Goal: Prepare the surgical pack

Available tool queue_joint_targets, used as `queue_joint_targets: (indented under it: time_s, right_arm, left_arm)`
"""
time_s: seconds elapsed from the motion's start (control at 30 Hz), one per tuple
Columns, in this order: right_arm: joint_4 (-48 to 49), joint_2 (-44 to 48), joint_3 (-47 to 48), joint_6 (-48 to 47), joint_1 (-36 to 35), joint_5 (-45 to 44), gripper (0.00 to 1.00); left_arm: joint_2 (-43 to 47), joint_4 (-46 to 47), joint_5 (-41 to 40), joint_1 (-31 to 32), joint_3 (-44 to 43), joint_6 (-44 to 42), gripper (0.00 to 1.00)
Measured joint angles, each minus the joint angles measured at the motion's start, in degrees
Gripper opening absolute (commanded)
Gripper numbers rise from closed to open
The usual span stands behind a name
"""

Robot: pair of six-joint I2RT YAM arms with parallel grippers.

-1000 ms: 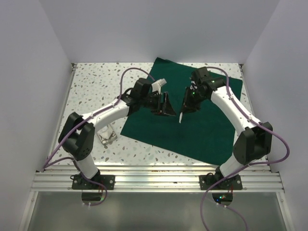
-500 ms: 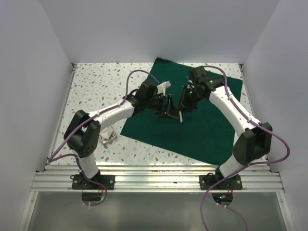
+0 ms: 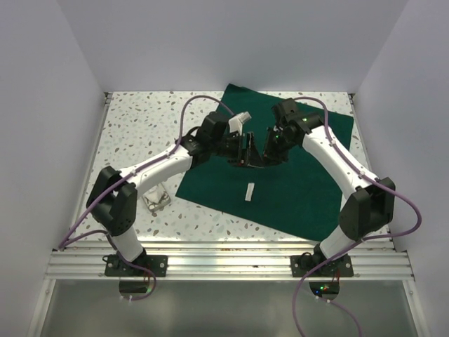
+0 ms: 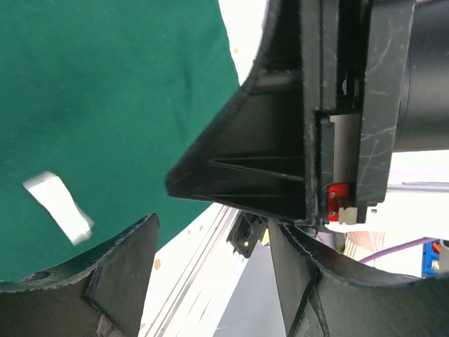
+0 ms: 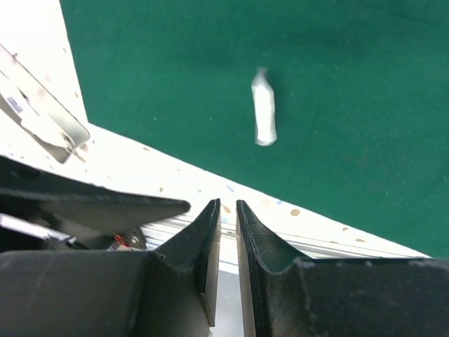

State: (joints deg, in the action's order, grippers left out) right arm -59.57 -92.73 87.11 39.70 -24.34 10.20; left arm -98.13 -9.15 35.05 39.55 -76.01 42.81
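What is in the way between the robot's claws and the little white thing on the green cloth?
Nothing that shows. The white piece lies alone on bare green cloth, nearer than the left gripper and right gripper.

Right gripper (image 5: 227, 205): fingers nearly together, thin gap, nothing between them. Green cloth (image 5: 365, 98) fills the upper frame. A small white strip (image 5: 264, 109), blurred, shows against it, well clear of the fingertips. Speckled table (image 5: 133, 165) runs along the cloth's edge. Corner of a steel tray (image 5: 42, 109) at far left.

Speckled table (image 3: 140, 119) bears green drape (image 3: 295, 196) and steel tray (image 3: 156, 199).
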Motion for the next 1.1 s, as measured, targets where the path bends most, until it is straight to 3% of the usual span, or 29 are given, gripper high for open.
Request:
queue_joint_targets:
  time_s: [0.13, 0.3, 0.4, 0.57, 0.7, 1.1]
  right_arm:
    - [0.0, 0.0, -0.1, 1.7, -0.1, -0.1, 0.18]
    - [2.6, -0.7, -3.1, 1.8, -0.2, 2.1, 0.32]
    - [4.3, -3.3, -6.2, 0.9, -0.5, 4.0, 0.42]
    - [7.1, -9.2, -11.6, 0.1, -3.3, 6.1, 0.45]
    - [9.4, -12.1, -12.9, 0.4, -5.1, 6.3, 0.45]
    - [12.9, -14.4, -13.8, 2.1, -5.5, 5.7, 0.34]
  left_arm:
    - [-0.7, -2.3, -1.7, 1.7, -1.4, -1.1, 0.66]
    - [0.1, -8.2, -7.0, 1.8, -1.8, -3.5, 0.63]
    - [3.9, -9.5, -10.2, -1.0, 1.6, -3.3, 0.62]
    - [14.1, -10.3, -12.9, -10.4, 9.7, -2.8, 0.61]
    - [17.8, -11.5, -14.0, -12.7, 13.0, -2.9, 0.61]
    - [18.1, -12.7, -12.0, -12.9, 15.4, -3.0, 0.61]
